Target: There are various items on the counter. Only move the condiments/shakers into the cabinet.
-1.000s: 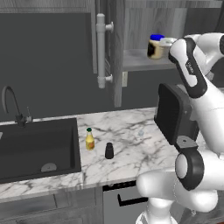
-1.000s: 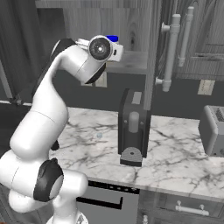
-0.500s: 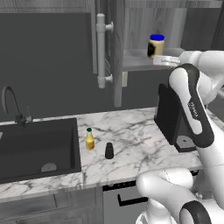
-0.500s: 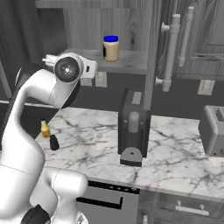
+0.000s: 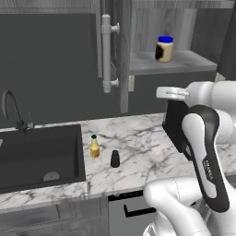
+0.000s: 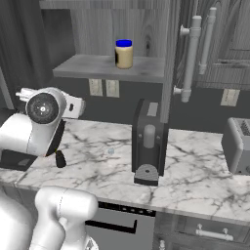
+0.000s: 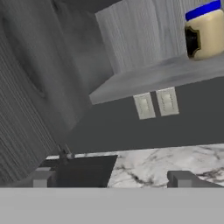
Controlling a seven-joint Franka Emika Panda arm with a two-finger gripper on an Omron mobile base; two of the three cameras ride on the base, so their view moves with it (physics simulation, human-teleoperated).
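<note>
The blue-lidded jar (image 5: 164, 48) (image 6: 124, 53) (image 7: 205, 33) stands upright on the open cabinet's grey shelf (image 5: 189, 62) (image 6: 93, 67). On the marble counter (image 5: 138, 138), by the sink, stand the small yellow bottle (image 5: 94, 146) and the black shaker (image 5: 115, 159) (image 6: 60, 159). My gripper (image 7: 111, 179) hangs open and empty below the shelf, over the counter, clear of the jar. In the hand view its fingertips (image 7: 41, 178) are wide apart. The white hand (image 5: 171, 93) (image 6: 72, 105) sits just under shelf height.
The cabinet door with its pale bar handle (image 5: 107, 53) (image 6: 189, 58) swings out left of the shelf. A tall black appliance (image 6: 148, 146) (image 5: 174, 123) stands under the shelf. A grey toaster (image 6: 238, 145) sits far right. The dark sink (image 5: 41, 152) and faucet (image 5: 11, 108) lie left.
My hand has drawn back from the cabinet shelf and dropped below it. The jar stays standing on the shelf. The bottle and shaker have not moved.
</note>
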